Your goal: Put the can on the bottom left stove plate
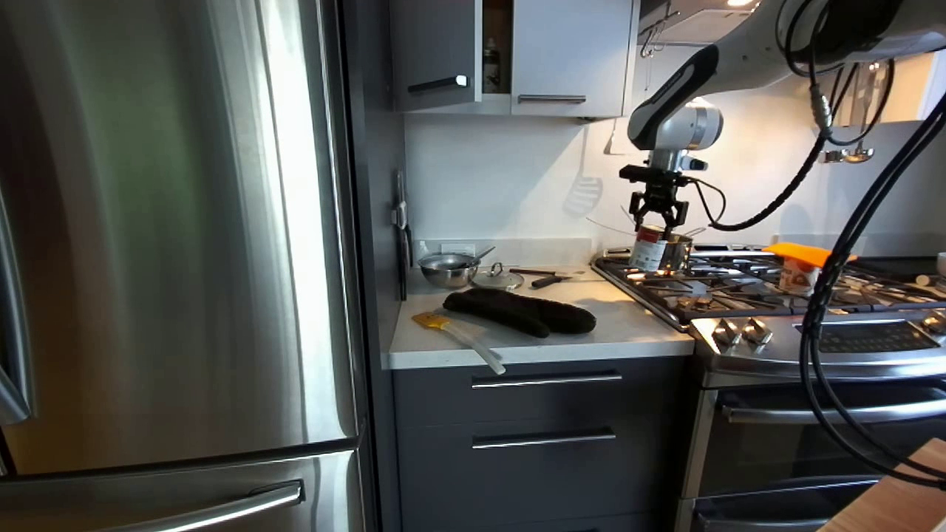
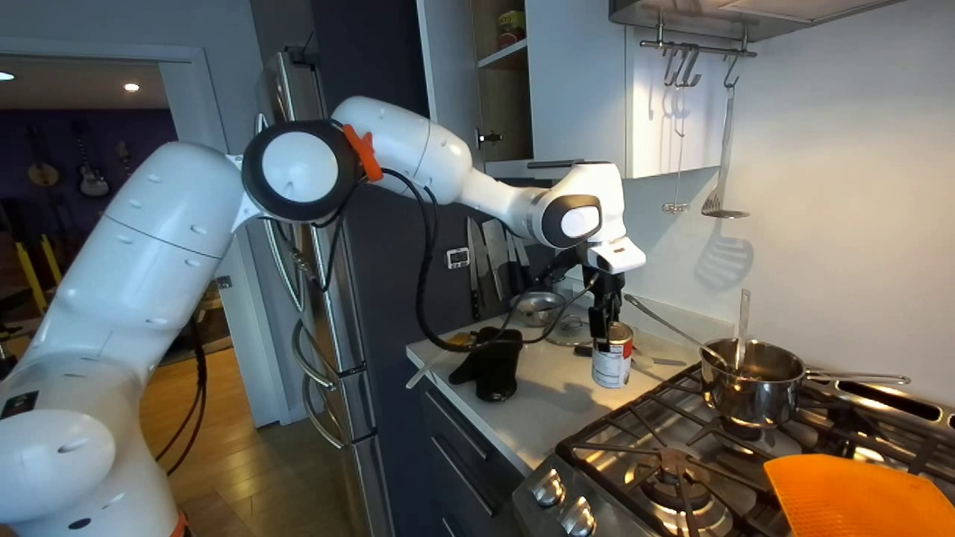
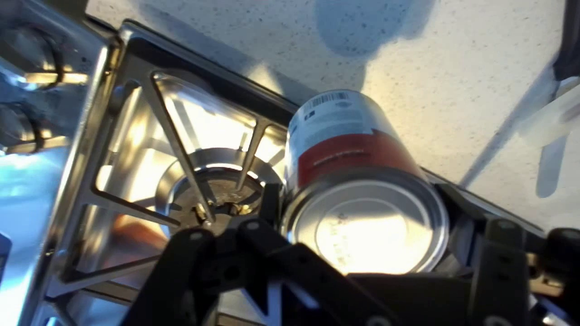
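Exterior view | tool (image 2: 607, 339): gripped around can (image 2: 612, 364) | pot (image 2: 752, 395) on cooktop (image 2: 619, 459): two utensils (image 2: 744, 321) propped inside

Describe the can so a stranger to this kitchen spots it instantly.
Find the gas cooktop, then the white arm and its black pincer. The pincer grips the can. Its red and pale label sets it apart from the shiny pot, its bare metal top from the orange-topped item.
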{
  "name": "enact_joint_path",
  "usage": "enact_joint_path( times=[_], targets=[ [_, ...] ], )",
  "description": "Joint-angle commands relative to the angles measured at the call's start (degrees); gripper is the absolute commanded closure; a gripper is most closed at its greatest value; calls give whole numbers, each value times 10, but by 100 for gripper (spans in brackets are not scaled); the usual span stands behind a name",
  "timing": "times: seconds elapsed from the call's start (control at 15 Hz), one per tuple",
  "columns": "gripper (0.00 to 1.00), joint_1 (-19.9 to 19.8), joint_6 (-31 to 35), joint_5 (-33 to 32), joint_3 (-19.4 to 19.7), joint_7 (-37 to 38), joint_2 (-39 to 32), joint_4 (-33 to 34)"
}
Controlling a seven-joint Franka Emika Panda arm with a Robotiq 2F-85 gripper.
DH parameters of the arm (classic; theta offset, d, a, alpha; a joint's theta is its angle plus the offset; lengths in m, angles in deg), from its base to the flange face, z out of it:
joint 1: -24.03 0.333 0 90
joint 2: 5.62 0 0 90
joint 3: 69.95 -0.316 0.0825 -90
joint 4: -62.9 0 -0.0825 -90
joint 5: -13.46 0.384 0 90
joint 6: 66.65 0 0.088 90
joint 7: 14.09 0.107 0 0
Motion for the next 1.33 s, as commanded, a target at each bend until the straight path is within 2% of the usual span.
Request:
enact_joint_path(
  times=[0.0, 0.2, 0.33, 0.4, 0.6, 0.87, 0.93, 1.27],
  targets=[
    [42, 11, 19, -1, 35, 18, 99, -137],
    [42, 13, 14, -23, 64, 23, 161, -218],
    [42, 19, 34, -61, 92, 35, 204, -275],
    [17, 5, 5, -30, 70, 13, 131, -188],
    [17, 4, 15, -52, 85, 16, 177, -244],
    [17, 10, 19, -53, 84, 22, 186, -256],
    [42, 11, 20, -53, 84, 23, 186, -256],
    [42, 12, 57, -59, 86, 32, 143, -217]
  ],
)
